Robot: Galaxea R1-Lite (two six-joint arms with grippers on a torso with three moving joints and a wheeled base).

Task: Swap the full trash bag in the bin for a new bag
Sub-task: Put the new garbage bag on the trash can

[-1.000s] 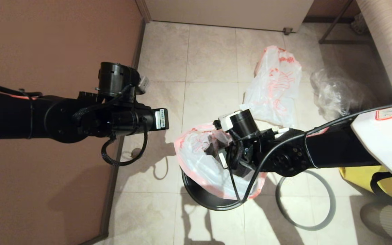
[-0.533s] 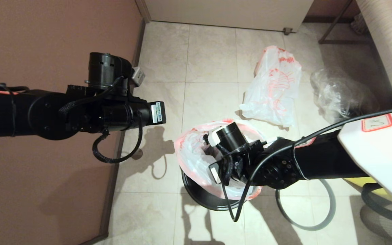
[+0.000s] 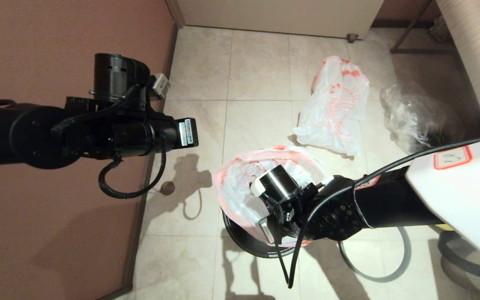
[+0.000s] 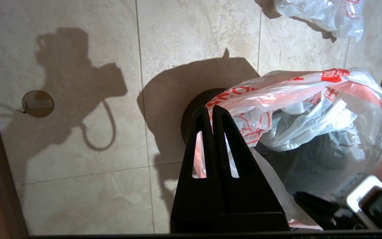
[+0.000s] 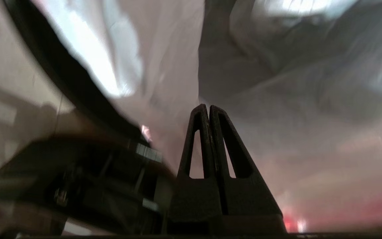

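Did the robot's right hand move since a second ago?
Yes. The right gripper, shut, has sunk from the far edge of the bin down into the new bag, toward the near rim.

A thin white translucent plastic bag with red characters is lining the small round black bin at lower centre, its mouth gaping; a bulging white bag with red-orange drawing is lying on the floor at upper right.
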